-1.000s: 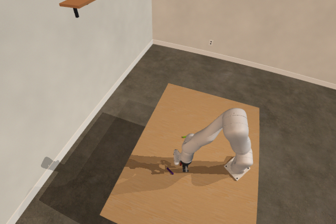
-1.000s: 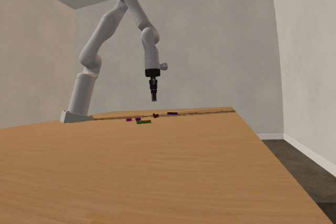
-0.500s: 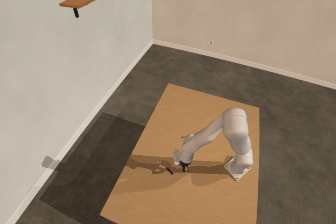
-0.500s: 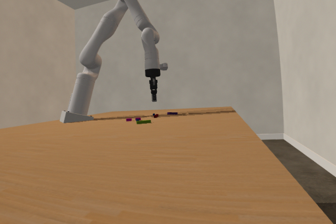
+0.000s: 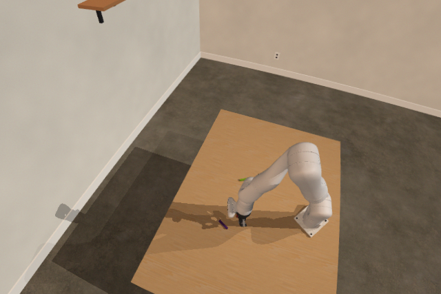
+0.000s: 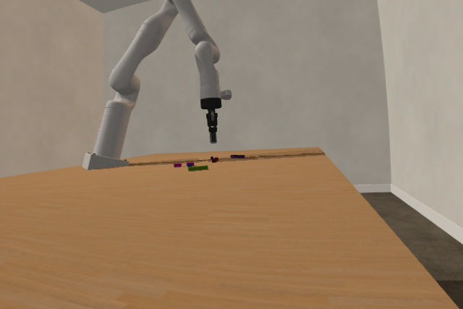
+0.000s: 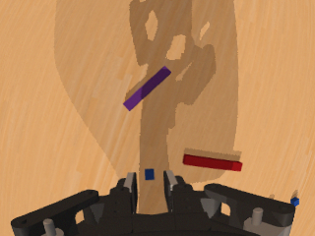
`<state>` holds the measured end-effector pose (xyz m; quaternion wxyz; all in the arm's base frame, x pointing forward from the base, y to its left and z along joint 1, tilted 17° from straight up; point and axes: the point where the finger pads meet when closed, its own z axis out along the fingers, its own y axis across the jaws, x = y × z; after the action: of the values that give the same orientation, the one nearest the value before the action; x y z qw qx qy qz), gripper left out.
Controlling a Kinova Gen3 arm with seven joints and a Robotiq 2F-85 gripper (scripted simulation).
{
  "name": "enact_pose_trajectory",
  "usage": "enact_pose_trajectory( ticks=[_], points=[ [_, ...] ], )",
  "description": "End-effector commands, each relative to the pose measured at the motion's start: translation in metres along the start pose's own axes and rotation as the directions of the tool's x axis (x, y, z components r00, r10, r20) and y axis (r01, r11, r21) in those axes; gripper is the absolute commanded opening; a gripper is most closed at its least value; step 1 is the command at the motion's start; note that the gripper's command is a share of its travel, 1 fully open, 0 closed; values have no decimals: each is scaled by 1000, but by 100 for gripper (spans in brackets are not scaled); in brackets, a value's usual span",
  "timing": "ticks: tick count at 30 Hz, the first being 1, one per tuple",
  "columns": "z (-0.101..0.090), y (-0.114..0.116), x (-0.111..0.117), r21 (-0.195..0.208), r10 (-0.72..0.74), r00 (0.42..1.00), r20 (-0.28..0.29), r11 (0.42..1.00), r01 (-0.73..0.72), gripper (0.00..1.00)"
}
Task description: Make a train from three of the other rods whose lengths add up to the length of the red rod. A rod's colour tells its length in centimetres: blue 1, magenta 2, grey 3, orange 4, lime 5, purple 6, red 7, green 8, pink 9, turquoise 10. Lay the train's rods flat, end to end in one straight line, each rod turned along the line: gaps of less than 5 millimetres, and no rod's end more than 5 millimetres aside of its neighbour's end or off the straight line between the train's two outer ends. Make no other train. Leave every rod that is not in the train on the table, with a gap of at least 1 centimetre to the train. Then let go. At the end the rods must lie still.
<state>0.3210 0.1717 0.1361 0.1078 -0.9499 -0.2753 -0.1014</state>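
My gripper [image 7: 150, 182] [image 6: 213, 141] [image 5: 242, 224] hangs a short way above the table, pointing straight down. Its fingers are narrowed but still apart, with nothing between them. Right below it, a small blue rod [image 7: 150, 173] [image 6: 211, 157] lies on the table and shows in the gap between the fingertips in the wrist view. The red rod [image 7: 212, 161] [image 6: 215, 160] lies flat just to the right of the blue one. A purple rod [image 7: 148, 88] [image 5: 223, 224] [image 6: 237, 155] lies slanted farther out. A second blue rod [image 7: 295, 203] peeks out at the far right.
Two magenta rods [image 6: 177, 165] [image 6: 189, 164] and a lime-green rod [image 6: 197, 168] [image 5: 242, 179] lie near the arm's side. All rest on the wooden table [image 5: 249, 134] [image 6: 224, 223]. The arm's base [image 5: 311, 224] stands at the table's right edge.
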Motion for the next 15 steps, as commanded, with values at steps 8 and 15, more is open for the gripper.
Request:
enact_pose_trajectory(
  ticks=[8,15],
  points=[
    [16,0,-1,1,1,1000,6,1000,-1,24],
    [24,0,-1,1,1,1000,6,1000,-1,24]
  ],
)
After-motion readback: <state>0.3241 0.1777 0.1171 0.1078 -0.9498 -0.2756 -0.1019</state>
